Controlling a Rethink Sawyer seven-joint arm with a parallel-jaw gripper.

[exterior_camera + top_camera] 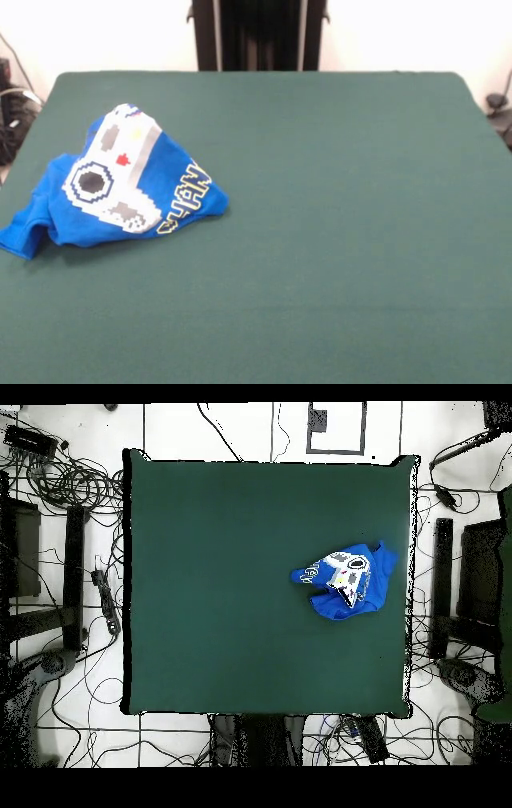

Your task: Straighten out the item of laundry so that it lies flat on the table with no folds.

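Note:
The bright blue T-shirt [120, 186] lies crumpled in a heap on the dark green table [336, 200], at the left side in the front view. Its white-grey game-controller print faces up over the hump, and yellow-outlined lettering shows along its right fold. One blue flap trails toward the table's left edge. In the overhead view the T-shirt [347, 579] sits near the right edge of the table [220, 584]. No gripper shows in either view; only the robot's black pedestal [258, 34] stands at the far side of the table.
Cables and dark equipment [60, 554] lie on the floor around the table. A black stand [498, 108] sits off the table's right edge in the front view.

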